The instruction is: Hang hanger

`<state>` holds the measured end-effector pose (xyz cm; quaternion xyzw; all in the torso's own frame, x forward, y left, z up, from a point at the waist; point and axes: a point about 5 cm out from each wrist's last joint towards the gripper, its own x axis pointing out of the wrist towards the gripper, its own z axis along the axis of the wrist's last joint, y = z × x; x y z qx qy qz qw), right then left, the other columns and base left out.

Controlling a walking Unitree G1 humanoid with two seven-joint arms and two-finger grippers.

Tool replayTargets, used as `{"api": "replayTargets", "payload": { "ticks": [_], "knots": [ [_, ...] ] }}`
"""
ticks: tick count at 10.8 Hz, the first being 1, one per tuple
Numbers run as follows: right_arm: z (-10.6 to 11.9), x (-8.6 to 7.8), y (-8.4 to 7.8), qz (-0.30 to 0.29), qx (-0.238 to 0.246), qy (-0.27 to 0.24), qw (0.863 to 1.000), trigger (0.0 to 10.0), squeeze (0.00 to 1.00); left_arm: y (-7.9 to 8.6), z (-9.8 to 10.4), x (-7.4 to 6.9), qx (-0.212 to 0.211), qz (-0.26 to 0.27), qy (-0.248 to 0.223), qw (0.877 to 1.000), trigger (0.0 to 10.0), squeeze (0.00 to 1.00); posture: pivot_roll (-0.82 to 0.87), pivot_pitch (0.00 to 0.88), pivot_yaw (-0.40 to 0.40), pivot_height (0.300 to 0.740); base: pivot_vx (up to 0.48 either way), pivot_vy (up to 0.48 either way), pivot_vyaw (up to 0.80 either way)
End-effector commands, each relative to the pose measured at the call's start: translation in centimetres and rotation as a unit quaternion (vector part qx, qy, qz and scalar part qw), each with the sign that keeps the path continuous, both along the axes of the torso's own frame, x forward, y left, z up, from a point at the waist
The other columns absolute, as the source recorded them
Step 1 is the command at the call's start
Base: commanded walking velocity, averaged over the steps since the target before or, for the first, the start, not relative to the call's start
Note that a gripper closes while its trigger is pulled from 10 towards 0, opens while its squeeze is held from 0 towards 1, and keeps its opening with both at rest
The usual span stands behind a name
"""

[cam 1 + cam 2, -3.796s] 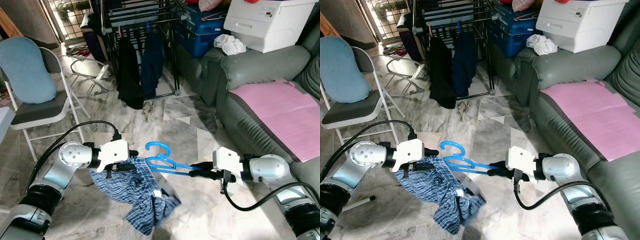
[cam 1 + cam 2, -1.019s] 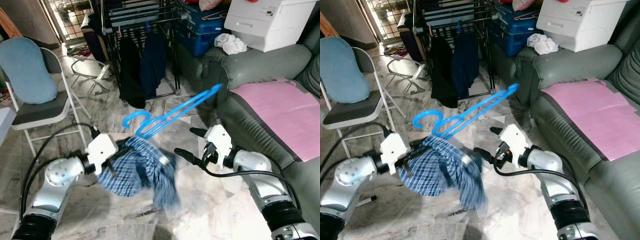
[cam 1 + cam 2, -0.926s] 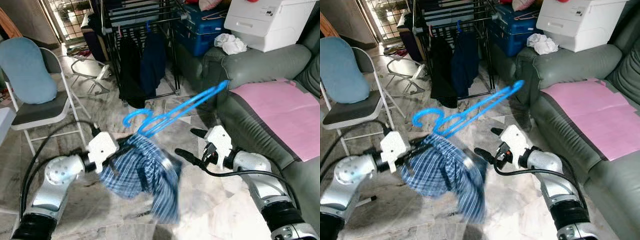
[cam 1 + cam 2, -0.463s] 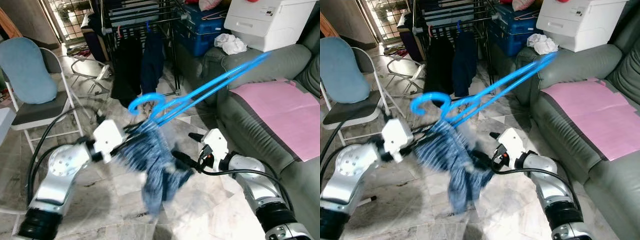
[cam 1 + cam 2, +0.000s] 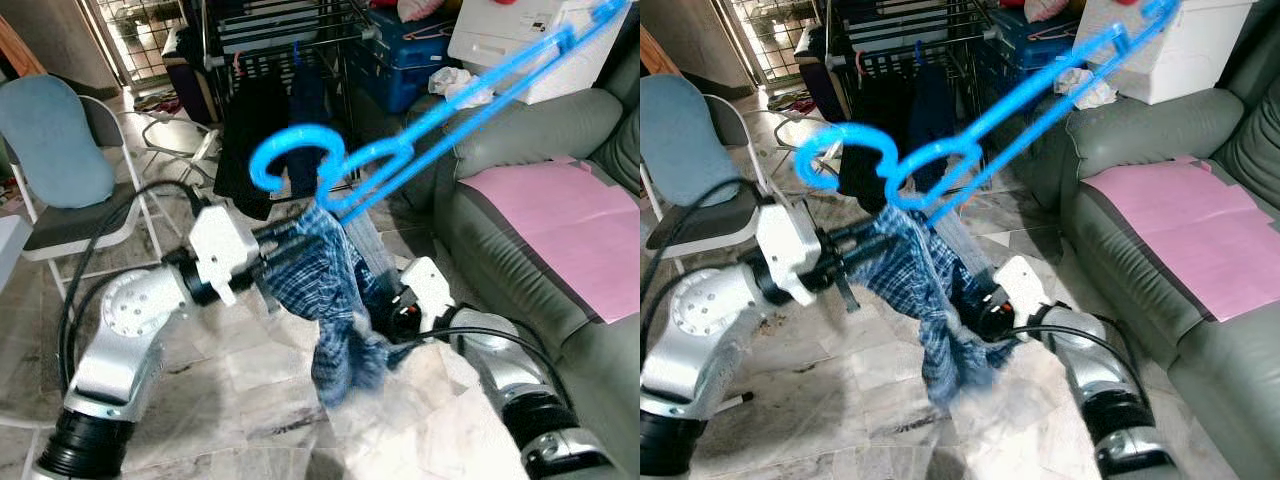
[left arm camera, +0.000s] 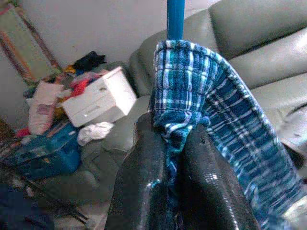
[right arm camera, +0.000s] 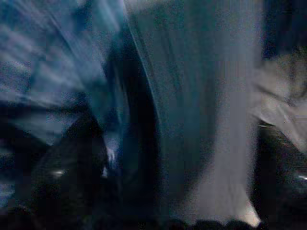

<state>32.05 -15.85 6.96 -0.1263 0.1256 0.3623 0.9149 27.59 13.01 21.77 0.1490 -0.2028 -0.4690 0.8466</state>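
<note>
- In the left eye view, above the marble floor (image 5: 250,400), the left claw (image 5: 285,240) is raised and pinched on the blue-and-white checked cloth garment (image 5: 325,290), which hangs from the bright blue plastic hanger (image 5: 400,150). The hanger tilts up toward the robot's right, its hook (image 5: 285,165) toward the black metal drying rack (image 5: 290,30) and its far end over the grey leather sofa (image 5: 520,140).
- In the right eye view, the right claw (image 5: 980,310) sits low behind the hanging cloth; whether its fingers are spread or closed cannot be told. The hanger is stiff and light, but the limp garment makes it bottom-heavy and prone to swing.
- In the left wrist view, the two black fingers (image 6: 144,191) press together on a bunched fold of the check cloth just below the blue bar (image 6: 175,19). A hold on fabric alone lets the hanger pivot and slip; the rigid bar near the hook would likely steer better.
- In the right wrist view, blurred blue fabric (image 7: 57,57) lies close against the lens, and little else can be made out.
</note>
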Motion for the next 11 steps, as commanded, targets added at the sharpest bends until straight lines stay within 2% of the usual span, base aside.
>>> {"api": "replayTargets", "payload": {
  "ticks": [1,3,5,6,7,8,9,10,11],
  "knots": [
    [-0.6,-0.1,-1.3,-0.029,-0.007,0.020,0.999,0.0,0.00,1.2,1.6,0.2,-0.012,0.024,-0.025,0.999,0.0,0.00,-0.02,0.000,0.097,0.740,0.000,0.000,0.00],
    [-1.5,-0.8,-3.6,-0.071,-0.015,0.042,0.997,0.0,0.00,2.4,1.5,0.8,0.000,0.053,-0.027,0.998,0.0,0.00,-0.03,0.000,0.095,0.740,0.000,0.000,0.00],
    [-1.8,-1.6,-6.7,-0.109,-0.027,0.051,0.992,0.0,0.00,3.9,0.7,1.3,0.033,0.084,-0.027,0.996,0.0,0.00,-0.04,0.000,0.093,0.740,0.000,0.000,0.00],
    [-1.6,-1.6,-7.5,-0.119,-0.031,0.050,0.991,0.0,0.00,4.2,0.4,1.4,0.043,0.091,-0.024,0.995,0.0,0.00,-0.04,0.000,0.093,0.740,0.000,0.000,0.00],
    [-0.5,-1.1,-8.7,-0.145,-0.028,0.039,0.988,0.0,0.00,4.8,-0.9,1.2,0.061,0.094,-0.008,0.994,0.0,0.00,-0.05,0.000,0.093,0.740,0.000,0.000,0.00],
    [1.4,0.2,-9.8,-0.177,-0.028,0.015,0.984,0.0,0.00,5.2,-2.7,0.8,0.076,0.089,0.021,0.993,0.0,0.00,-0.06,0.000,0.092,0.740,0.000,0.000,0.00],
    [3.0,1.4,-10.2,-0.213,-0.024,-0.007,0.977,0.0,0.00,5.3,-3.7,0.4,0.075,0.081,0.043,0.993,0.0,0.00,-0.06,0.000,0.091,0.740,0.000,0.000,0.00],
    [6.0,3.4,-10.5,-0.271,0.002,-0.047,0.961,0.0,0.00,5.5,-4.7,-0.3,0.069,0.070,0.074,0.992,0.0,0.00,-0.06,0.000,0.087,0.740,0.000,0.000,0.00],
    [7.2,4.1,-10.4,-0.285,0.020,-0.059,0.956,0.0,0.00,5.5,-5.1,-0.6,0.068,0.061,0.087,0.992,0.0,0.00,-0.06,0.000,0.085,0.740,0.000,0.000,0.00]
  ]
}}
